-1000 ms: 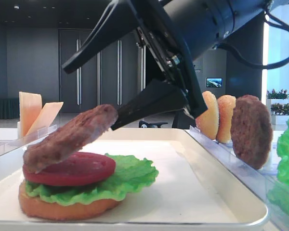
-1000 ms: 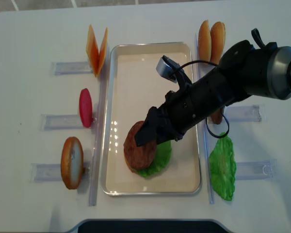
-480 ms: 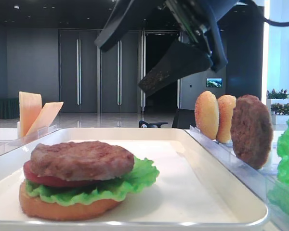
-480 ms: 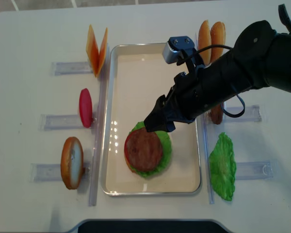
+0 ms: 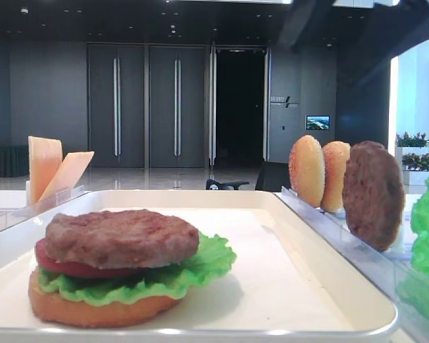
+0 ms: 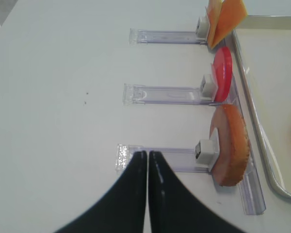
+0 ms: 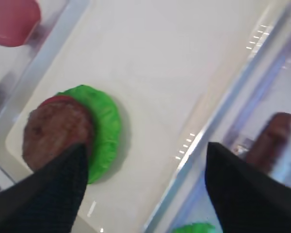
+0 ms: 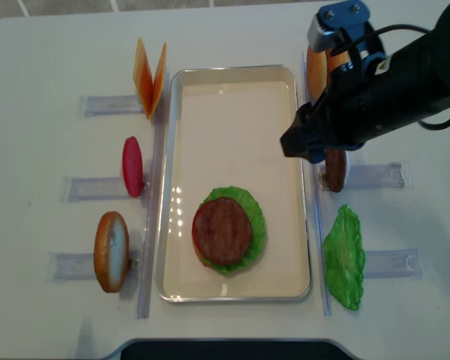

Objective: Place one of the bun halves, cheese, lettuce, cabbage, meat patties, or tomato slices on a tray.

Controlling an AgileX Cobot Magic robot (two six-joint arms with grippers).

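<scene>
Low side view: taking the tray (image 5: pixel 329 286) as my landmark, the stack sits at its near left end, with a bun half (image 5: pixel 93 309) at the bottom, then lettuce (image 5: pixel 193 268), a tomato slice (image 5: pixel 71 266) and the meat patty (image 5: pixel 120 236) lying flat on top. Beyond the tray's right rim, two bun halves (image 5: pixel 320 173) and a second patty (image 5: pixel 373 194) stand on edge in a rack.

Right wrist view: my right pincer (image 7: pixel 145 189) hangs above the tray with its fingers spread wide and nothing between them; the patty (image 7: pixel 56 133) lies below, clear of both fingers.

Left wrist view: my left pincer (image 6: pixel 148 167) is closed and empty over the white surface, left of the tray, beside a racked bun half (image 6: pixel 230 145).

Overhead view: the right pincer (image 8: pixel 304 142) sits over the tray's right rim. Judging the patty placed, I should lift straight away without brushing the stack, then choose cheese (image 8: pixel 150 75) or a bun next.
</scene>
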